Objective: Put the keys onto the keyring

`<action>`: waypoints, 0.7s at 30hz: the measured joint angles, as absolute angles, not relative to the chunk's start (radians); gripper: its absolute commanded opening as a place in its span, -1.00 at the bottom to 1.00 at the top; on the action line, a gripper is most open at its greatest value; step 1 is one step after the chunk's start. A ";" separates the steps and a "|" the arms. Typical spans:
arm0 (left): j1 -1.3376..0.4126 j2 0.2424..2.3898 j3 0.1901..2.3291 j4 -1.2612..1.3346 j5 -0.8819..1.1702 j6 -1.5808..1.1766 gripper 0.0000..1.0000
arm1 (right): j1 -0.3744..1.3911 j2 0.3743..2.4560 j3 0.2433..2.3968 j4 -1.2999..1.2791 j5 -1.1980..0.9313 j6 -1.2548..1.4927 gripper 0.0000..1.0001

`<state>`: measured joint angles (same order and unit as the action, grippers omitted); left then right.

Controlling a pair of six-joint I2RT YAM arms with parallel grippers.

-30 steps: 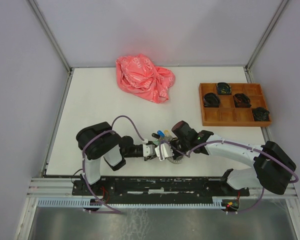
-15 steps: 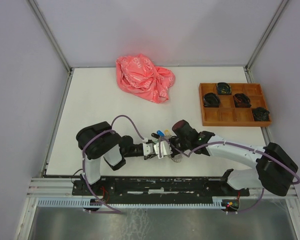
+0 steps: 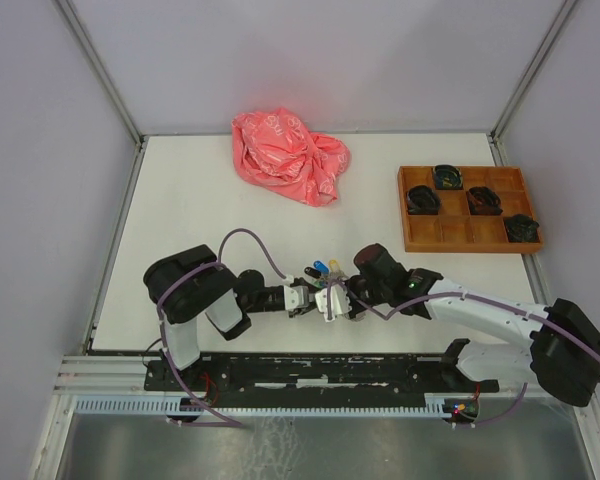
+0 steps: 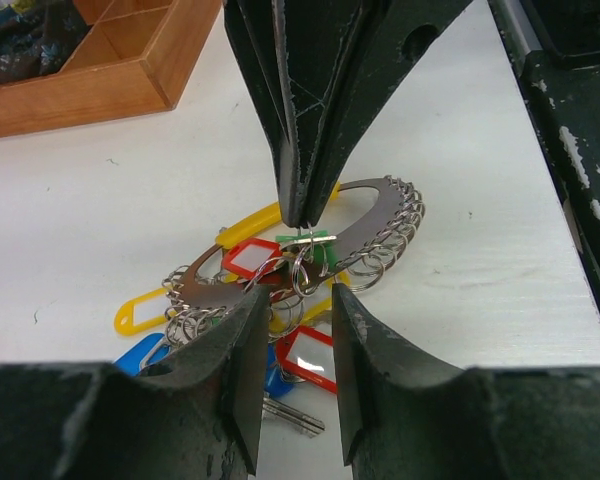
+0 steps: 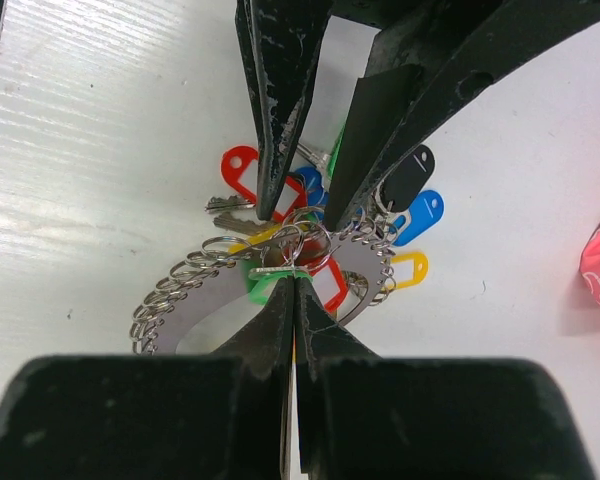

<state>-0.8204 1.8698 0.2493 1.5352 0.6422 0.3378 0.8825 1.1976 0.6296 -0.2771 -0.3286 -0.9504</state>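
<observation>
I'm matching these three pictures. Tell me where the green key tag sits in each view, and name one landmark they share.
Top external: the green tag cannot be made out; it is lost beneath the right hand, bottom centre.
Left wrist: green tag at centre frame, directly under the right hand's shut tips.
Right wrist: lower centre, just left of those tips.
Shared landmark: the right hand's closed tips.

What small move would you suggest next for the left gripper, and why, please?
Probably close the left gripper on the small silver split rings between its open fingers. The shut right gripper has its tips at the green oval plastic tag, over the grey oval metal ring plate, so steadying them seems needed.
</observation>
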 measured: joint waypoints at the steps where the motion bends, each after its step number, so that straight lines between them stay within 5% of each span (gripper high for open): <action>1: -0.820 1.869 0.249 1.535 0.648 0.337 -0.26 | 0.883 1.194 0.627 -0.277 -0.329 -0.951 -0.99; 21: -0.820 1.869 0.275 1.535 0.717 0.297 -0.42 | 0.883 1.177 0.624 -0.268 -0.340 -0.963 -0.99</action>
<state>-0.8204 1.8687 0.2752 1.5352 0.7170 0.2970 0.8825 1.1767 0.6235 -0.2684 -0.3397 -0.9634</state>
